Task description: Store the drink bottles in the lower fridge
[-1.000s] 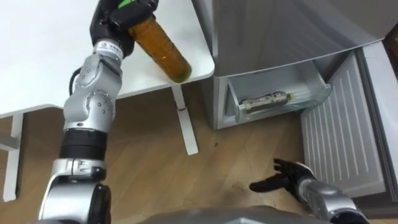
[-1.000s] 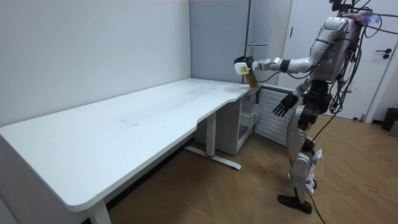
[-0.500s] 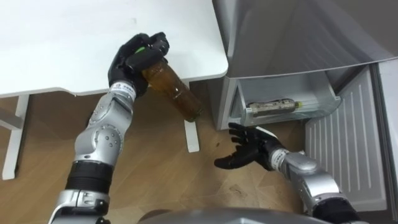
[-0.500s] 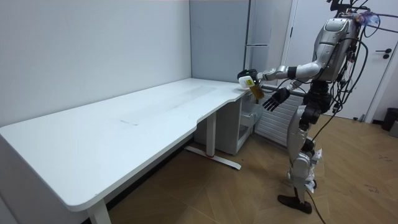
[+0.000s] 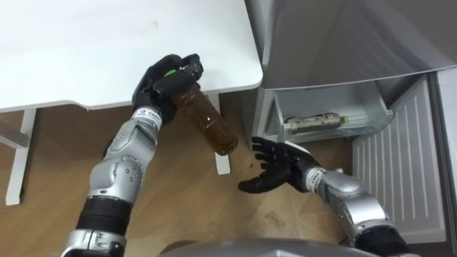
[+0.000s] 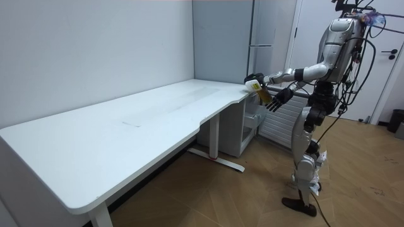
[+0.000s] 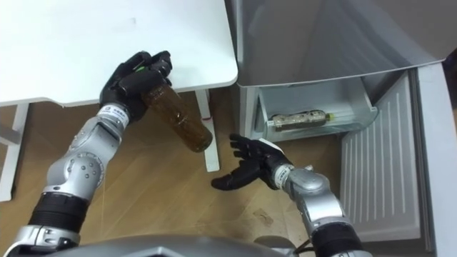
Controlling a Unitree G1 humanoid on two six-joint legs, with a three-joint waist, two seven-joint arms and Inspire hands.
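Amber drink fills the bottle (image 5: 208, 122), which hangs tilted in the air just past the corner of the white table (image 5: 86, 50), its upper end wrapped in the curled fingers of the left hand (image 5: 161, 77) and its base pointing down toward the wooden floor (image 5: 43, 164). Near that base, apart from it, the right hand (image 5: 278, 165) is held palm inward, fingers spread and holding nothing. Beyond both, the grey fridge (image 5: 321, 36) has its lower drawer (image 5: 335, 107) open with a second bottle (image 5: 312, 123) lying on its side inside, and the robot stands by the table's end, facing the fridge
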